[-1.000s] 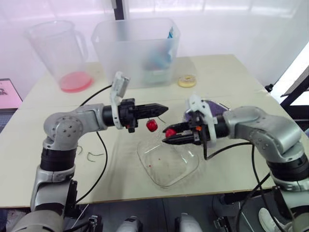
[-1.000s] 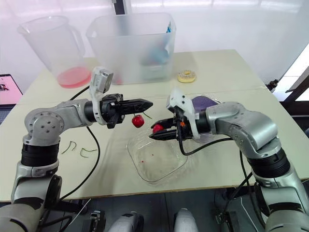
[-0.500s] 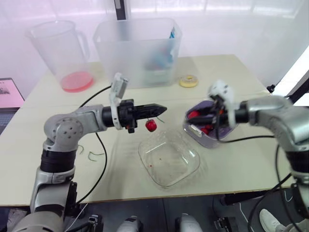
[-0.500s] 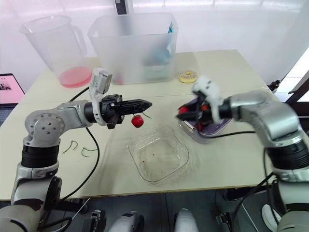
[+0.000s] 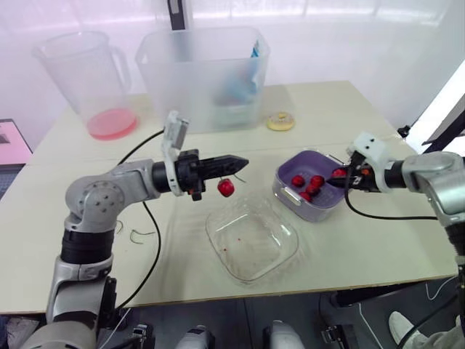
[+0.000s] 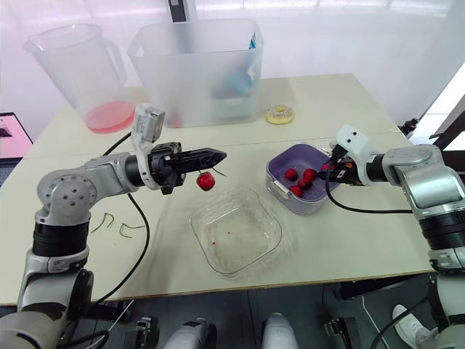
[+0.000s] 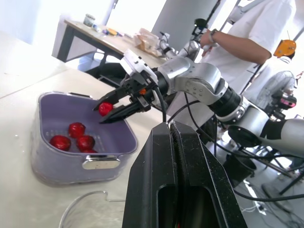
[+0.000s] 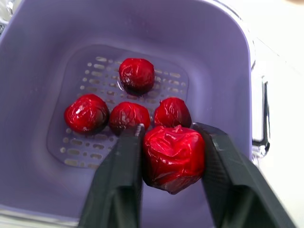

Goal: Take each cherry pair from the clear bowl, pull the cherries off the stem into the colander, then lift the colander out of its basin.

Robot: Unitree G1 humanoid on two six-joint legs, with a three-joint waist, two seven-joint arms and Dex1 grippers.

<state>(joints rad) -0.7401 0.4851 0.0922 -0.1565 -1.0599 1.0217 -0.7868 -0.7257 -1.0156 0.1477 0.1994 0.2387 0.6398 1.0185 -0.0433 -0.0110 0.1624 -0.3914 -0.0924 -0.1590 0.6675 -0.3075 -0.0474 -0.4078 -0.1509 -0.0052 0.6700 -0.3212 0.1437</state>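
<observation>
1. Tub (image 5: 203,76) and jug (image 5: 87,73): one each, along the desk's (image 5: 378,240) far edge. Neither is involved.
2. Bowl (image 5: 251,240): one, mid-desk near the front edge. No cherries are seen inside, only red specks.
3. Colander (image 5: 314,198): one, toward the right edge, seated in its basin (image 7: 57,168). It is not yet lifted.
4. Right gripper (image 5: 340,174): held over the colander, jaws clamped on one freed cherry (image 8: 173,156). The step is judged to be drop-off. Next, the jaws are to be opened so it falls among the others.
5. Left gripper (image 5: 243,161): held above the bowl's far-left corner, jaws closed on a stem (image 5: 232,177) with one hanging cherry (image 5: 226,187). That one is to be pulled off next, and is judged the last.
6. Cherries counted: six. Four lie on the colander floor, one is at each gripper.
7. Loose stems (image 6: 120,222): two, near the left edge.
</observation>
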